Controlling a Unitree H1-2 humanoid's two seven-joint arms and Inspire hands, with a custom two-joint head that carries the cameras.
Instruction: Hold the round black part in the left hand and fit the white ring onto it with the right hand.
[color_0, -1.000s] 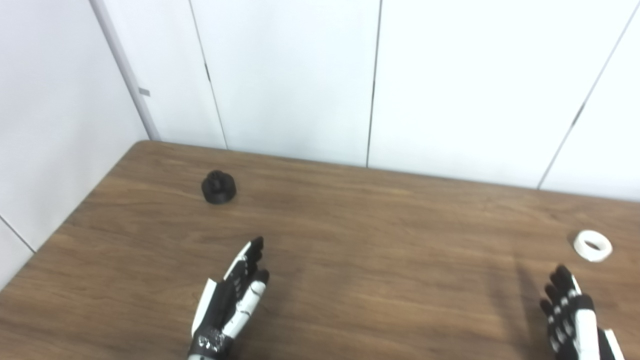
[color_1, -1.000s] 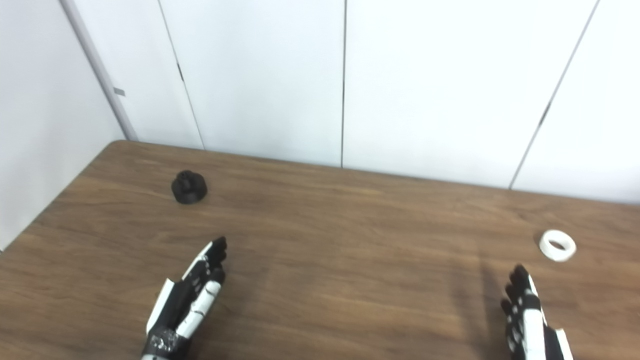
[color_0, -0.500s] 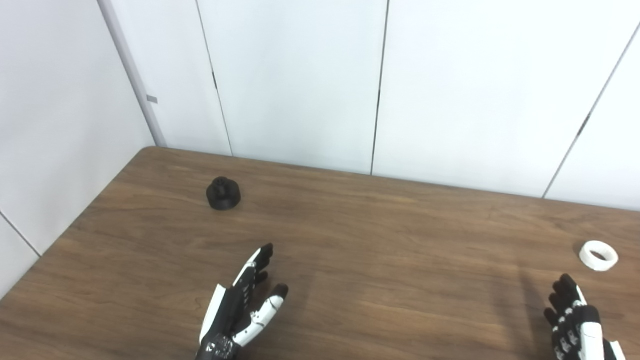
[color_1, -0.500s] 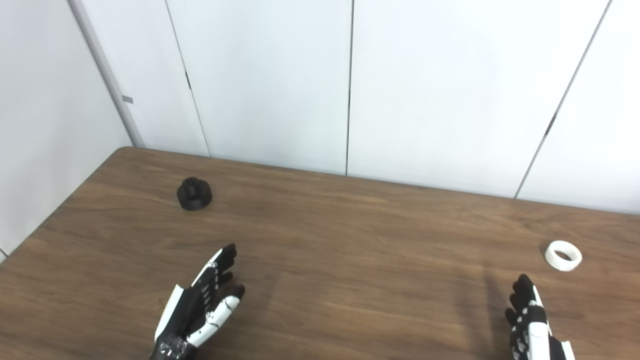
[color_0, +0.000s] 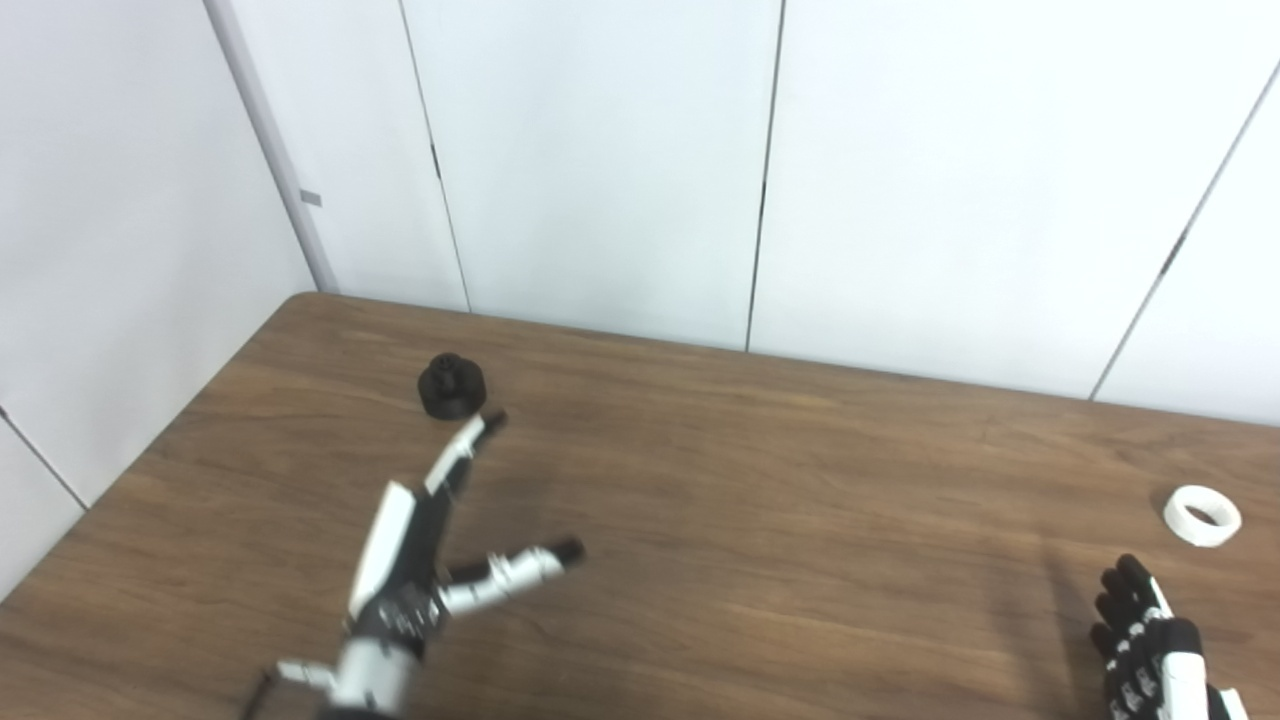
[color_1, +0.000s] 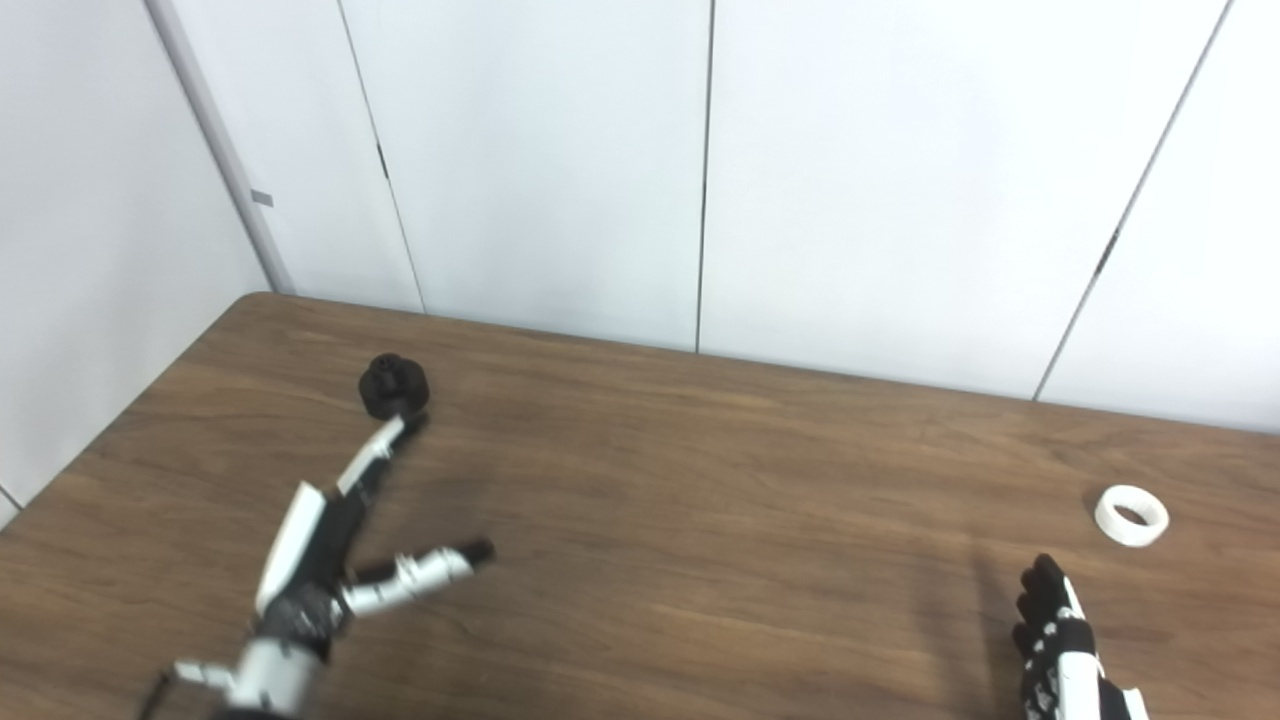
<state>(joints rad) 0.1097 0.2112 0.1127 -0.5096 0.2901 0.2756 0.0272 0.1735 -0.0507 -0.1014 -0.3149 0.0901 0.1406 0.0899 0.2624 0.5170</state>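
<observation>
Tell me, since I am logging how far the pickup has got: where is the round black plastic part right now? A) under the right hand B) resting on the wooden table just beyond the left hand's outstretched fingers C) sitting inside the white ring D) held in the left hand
B: the round black plastic part rests on the wooden table, just past the tips of the open left hand, whose fingers stretch toward it without closing on it.

Left hand (color_0: 415, 560) extends toward 12 o'clock, fingers straight, thumb splayed toward 3 o'clock, holding nothing; right hand (color_0: 1145, 655) empty at lower right, fingers extended.
</observation>
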